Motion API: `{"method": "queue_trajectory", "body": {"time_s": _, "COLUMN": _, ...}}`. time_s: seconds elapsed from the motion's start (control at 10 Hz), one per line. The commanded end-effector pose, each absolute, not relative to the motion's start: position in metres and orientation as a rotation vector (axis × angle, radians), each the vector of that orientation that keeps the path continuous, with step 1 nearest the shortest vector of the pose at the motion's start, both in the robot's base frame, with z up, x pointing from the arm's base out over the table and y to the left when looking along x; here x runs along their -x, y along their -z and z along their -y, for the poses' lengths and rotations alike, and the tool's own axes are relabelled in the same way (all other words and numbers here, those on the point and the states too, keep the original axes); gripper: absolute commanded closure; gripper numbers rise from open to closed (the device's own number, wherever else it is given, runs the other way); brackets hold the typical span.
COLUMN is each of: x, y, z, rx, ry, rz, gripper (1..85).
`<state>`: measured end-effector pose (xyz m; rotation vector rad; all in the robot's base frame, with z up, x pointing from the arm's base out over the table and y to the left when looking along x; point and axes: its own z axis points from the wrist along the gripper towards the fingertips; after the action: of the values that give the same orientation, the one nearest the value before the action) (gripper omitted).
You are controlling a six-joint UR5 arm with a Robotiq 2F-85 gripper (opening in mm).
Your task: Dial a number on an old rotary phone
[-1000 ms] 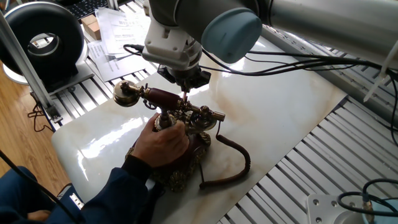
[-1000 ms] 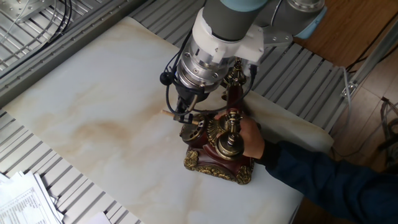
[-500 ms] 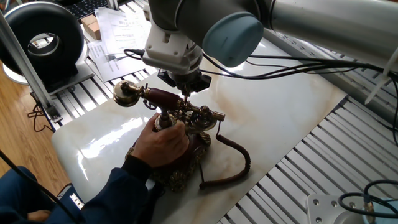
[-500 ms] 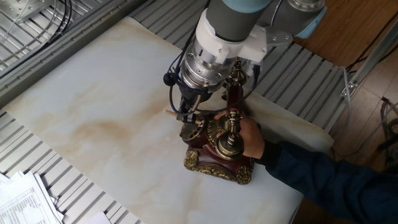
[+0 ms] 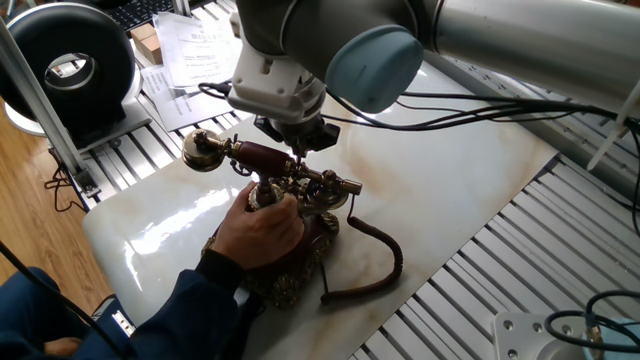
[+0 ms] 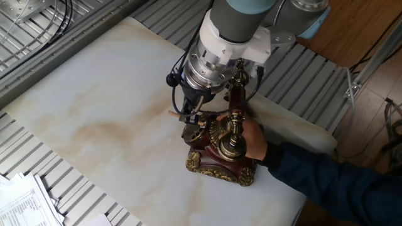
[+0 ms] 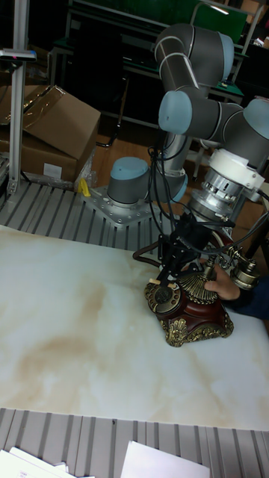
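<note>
The old rotary phone (image 5: 325, 190) stands on the white marble tabletop (image 5: 450, 170), with its decorated base (image 6: 220, 168) and brass dial (image 7: 164, 296) in view. Its dark red handset (image 5: 262, 155) lies across the cradle, and the brown cord (image 5: 385, 262) curls off to the right. A person's hand (image 5: 265, 228) grips the phone body. My gripper (image 5: 297, 142) hangs right over the phone, shut on a small wooden stick (image 6: 174, 113) whose tip sits at the dial (image 6: 193, 133). In the tall fixed view the gripper (image 7: 170, 272) is just above the dial's upper edge.
The person's blue-sleeved arm (image 6: 326, 179) reaches in from the table's side. Papers (image 5: 200, 45) and a black round device (image 5: 70, 65) sit beyond the marble. Slatted aluminium (image 5: 560, 260) surrounds the top. Cardboard boxes (image 7: 48, 127) stand behind, and black cables (image 5: 480, 95) trail from my arm.
My gripper with the stick has stayed almost still at the dial's edge. The hand and the phone have stayed in place.
</note>
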<state>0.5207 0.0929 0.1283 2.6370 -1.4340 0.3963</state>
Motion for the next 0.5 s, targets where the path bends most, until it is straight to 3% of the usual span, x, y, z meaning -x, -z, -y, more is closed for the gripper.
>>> {"method": "queue_trajectory", "body": {"time_s": 0.0, "x": -0.5185, "y": -0.1263, "z": -0.0987, "rx": -2.622, "ry": -0.384, "rz": 1.472, "gripper": 84.3}}
{"method": "queue_trajectory", "body": {"time_s": 0.4, "x": -0.5137, "y": -0.1263, "z": -0.0949, "rx": -2.548, "ry": -0.380, "rz": 1.560, "gripper": 84.3}}
